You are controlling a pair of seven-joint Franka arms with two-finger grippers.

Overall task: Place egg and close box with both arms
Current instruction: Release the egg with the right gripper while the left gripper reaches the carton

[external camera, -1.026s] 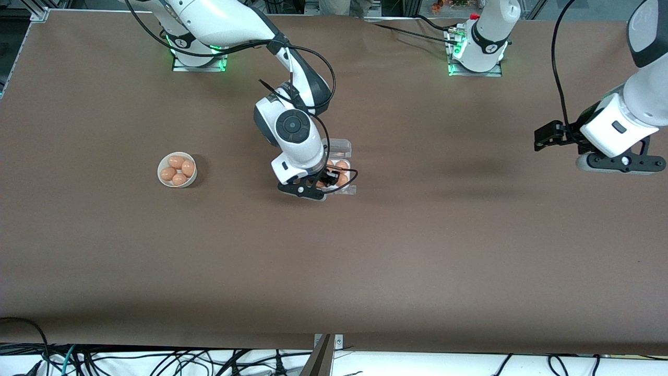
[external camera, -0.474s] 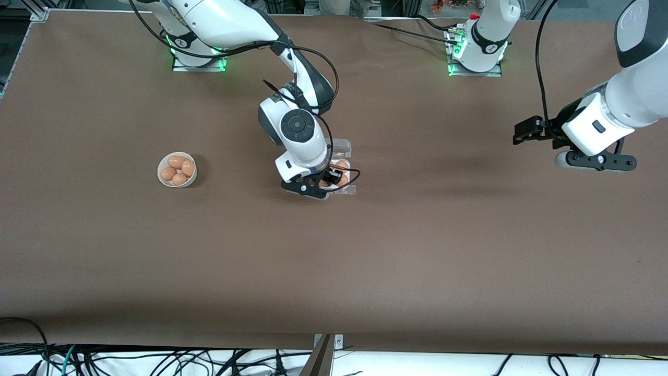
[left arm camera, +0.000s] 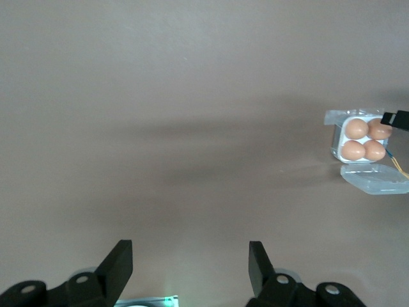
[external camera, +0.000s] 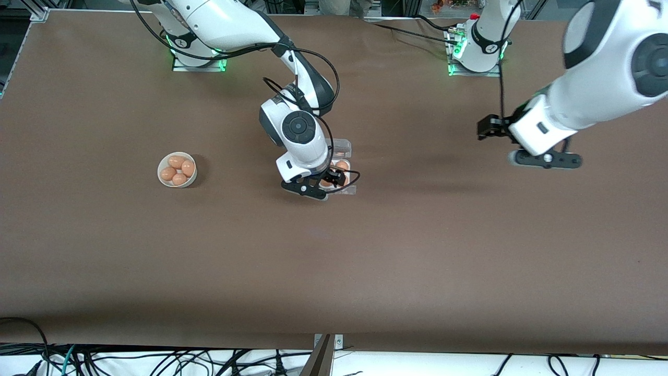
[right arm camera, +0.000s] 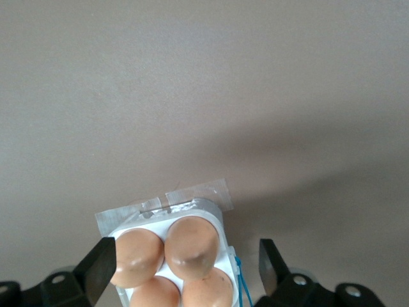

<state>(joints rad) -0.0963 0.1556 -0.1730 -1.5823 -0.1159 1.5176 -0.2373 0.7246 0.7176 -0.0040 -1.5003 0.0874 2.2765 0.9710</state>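
Right gripper (right arm camera: 185, 268) fingers spread over full box (external camera: 342, 172); left gripper (left arm camera: 190, 265) fingers spread over bare table (external camera: 417, 250); bowl (external camera: 177, 169) well apart.

A broad brown desk (external camera: 417, 261) fills nearly the whole front view, its matte surface evenly lit and crossed by soft shadows. Along its near edge runs a white strip strewn with tangled black cables (external camera: 156, 363). At the far edge, aluminium frame rails (external camera: 36, 13) show at the corner, and green lights (external camera: 198, 65) glow there.
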